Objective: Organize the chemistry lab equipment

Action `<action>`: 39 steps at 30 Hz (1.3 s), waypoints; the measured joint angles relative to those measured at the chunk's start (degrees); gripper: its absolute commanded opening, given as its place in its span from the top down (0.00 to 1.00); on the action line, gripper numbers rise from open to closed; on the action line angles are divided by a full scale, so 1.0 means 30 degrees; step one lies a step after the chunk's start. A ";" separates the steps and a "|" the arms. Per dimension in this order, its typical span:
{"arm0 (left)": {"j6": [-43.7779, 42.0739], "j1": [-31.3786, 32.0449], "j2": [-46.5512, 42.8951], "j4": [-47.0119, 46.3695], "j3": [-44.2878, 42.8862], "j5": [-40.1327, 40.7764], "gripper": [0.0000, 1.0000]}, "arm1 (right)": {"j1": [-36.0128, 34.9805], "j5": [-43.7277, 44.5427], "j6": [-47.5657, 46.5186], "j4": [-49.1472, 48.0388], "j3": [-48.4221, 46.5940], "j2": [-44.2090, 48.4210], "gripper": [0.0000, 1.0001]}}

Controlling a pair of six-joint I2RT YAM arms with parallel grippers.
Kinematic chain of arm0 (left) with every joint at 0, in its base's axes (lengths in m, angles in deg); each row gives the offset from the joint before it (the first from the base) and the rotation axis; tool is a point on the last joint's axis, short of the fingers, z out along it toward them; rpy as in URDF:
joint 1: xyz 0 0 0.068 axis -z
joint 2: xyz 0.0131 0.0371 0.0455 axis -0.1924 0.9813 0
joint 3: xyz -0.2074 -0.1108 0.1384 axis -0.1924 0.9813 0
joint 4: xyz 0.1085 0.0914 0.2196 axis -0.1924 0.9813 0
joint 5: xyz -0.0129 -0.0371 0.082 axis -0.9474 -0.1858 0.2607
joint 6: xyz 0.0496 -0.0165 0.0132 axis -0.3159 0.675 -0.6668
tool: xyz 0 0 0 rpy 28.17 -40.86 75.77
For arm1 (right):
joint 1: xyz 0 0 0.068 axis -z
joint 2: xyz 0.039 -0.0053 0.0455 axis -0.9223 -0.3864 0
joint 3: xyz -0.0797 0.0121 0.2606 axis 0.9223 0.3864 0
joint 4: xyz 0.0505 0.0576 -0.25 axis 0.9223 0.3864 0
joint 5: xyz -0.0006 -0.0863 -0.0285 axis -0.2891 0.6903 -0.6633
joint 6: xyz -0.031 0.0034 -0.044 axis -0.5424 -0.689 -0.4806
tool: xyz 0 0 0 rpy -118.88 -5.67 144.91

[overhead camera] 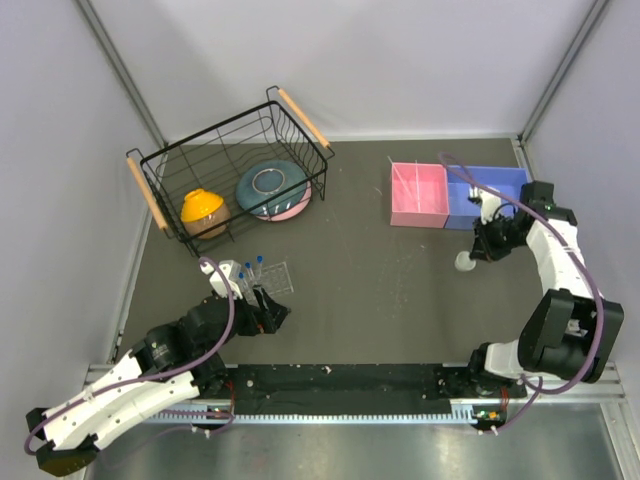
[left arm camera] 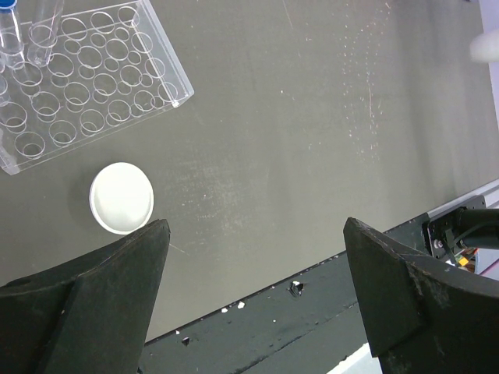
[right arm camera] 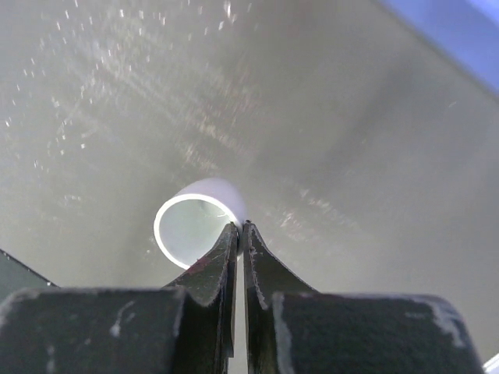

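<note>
My right gripper [right arm camera: 240,226] is shut on the rim of a small white round cup [right arm camera: 187,234], one finger inside and one outside. In the top view this cup [overhead camera: 465,262] is low over the table in front of the blue bin. My left gripper [left arm camera: 254,224] is open and empty above bare table near the front edge. A second white cup [left arm camera: 122,198] stands just beyond its left finger. The clear flat tube rack [left arm camera: 86,86] lies behind that cup, with three blue-capped tubes [left arm camera: 12,35] at its far left. Thin clear rods [overhead camera: 405,185] lie in the pink bin.
A pink bin [overhead camera: 418,212] and a blue bin [overhead camera: 495,210] stand side by side at the back right. A black wire basket [overhead camera: 160,165] at the back left holds an orange bowl [overhead camera: 201,207] and a teal-pink bowl [overhead camera: 272,188]. A black rail [overhead camera: 340,380] runs along the near edge.
</note>
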 measured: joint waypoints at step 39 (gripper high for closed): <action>-0.0882 0.0000 0.3825 0.0109 -0.1290 0.1151 0.01 | 0.0000 0.3526 0.7876 -0.2965 -1.6801 -1.4418 1.00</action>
